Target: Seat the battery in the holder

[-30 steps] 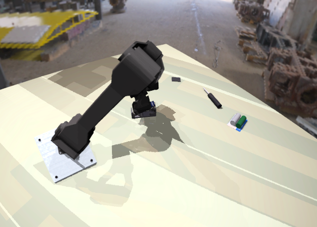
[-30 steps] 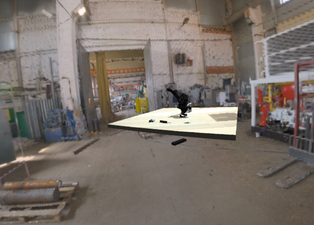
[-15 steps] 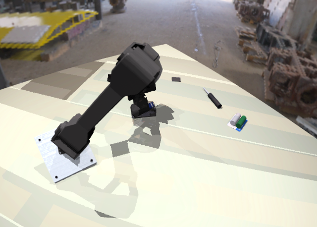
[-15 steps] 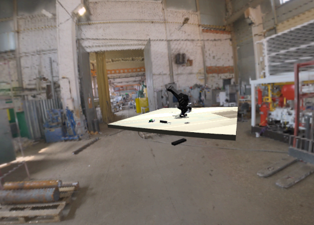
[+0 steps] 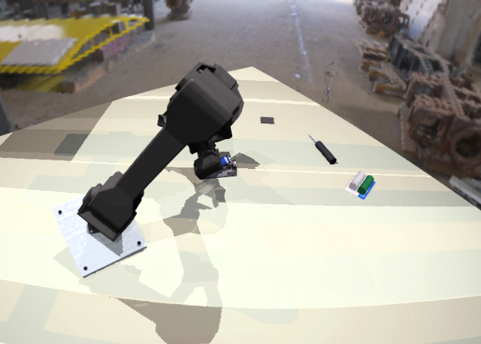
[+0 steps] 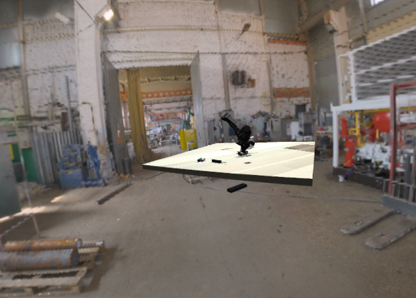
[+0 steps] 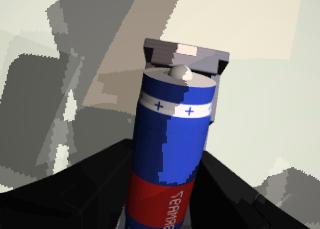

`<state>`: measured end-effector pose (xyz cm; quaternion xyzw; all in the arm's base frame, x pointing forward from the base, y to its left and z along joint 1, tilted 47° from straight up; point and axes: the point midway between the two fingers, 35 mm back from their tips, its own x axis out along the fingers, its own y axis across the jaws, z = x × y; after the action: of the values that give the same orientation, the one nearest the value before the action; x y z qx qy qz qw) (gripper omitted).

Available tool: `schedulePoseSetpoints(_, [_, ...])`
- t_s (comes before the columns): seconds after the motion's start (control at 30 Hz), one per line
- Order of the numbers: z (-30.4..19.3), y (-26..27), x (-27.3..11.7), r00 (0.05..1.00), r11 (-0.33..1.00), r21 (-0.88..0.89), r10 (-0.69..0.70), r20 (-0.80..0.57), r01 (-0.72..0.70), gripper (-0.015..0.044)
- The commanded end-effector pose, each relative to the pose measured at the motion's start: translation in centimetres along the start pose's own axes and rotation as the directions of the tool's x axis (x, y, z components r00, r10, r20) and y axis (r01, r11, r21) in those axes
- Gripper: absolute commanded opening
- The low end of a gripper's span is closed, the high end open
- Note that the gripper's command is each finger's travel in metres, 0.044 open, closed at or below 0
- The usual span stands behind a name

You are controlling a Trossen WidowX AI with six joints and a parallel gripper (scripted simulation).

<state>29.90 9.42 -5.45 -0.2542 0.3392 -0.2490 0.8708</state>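
Observation:
The battery [image 7: 172,134] [image 5: 225,161] is blue with a red band and a white band with plus marks. Its terminal end, with a pale nub, points up the wrist view, toward the holder's end wall. My gripper [image 7: 164,156] is shut on the battery, one black finger on each side. The dark grey holder [image 7: 202,62] [image 5: 232,173] lies on the table under the battery. In the wrist view its end wall shows just beyond the nub, and a strip of its side shows right of the battery. The spring and the battery's flat end are hidden. Whether the battery touches the holder I cannot tell.
A black-handled screwdriver [image 5: 325,152] [image 6: 216,161] lies on the table. A white cylinder [image 5: 356,180] and a green cylinder [image 5: 365,184] [image 6: 201,159] lie on a small white and blue card. A small dark plate [image 5: 267,119] [image 6: 247,162] lies farther back in the top view.

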Motion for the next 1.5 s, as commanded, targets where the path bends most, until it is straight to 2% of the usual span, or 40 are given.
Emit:
schedulePoseSetpoints(0.0, [-0.7, -0.1, -0.2, 1.000, 1.000, -0.004, 0.001, -0.002, -0.001, 0.0072])
schedulePoseSetpoints(0.4, [-1.3, -0.1, -0.5, 1.000, 1.000, -0.004, 0.009, -0.007, -0.009, 0.0072])
schedulePoseSetpoints(1.47, [-0.7, 0.7, 0.8, 0.974, 1.000, 0.004, 0.023, -0.225, -0.023, 0.0072])
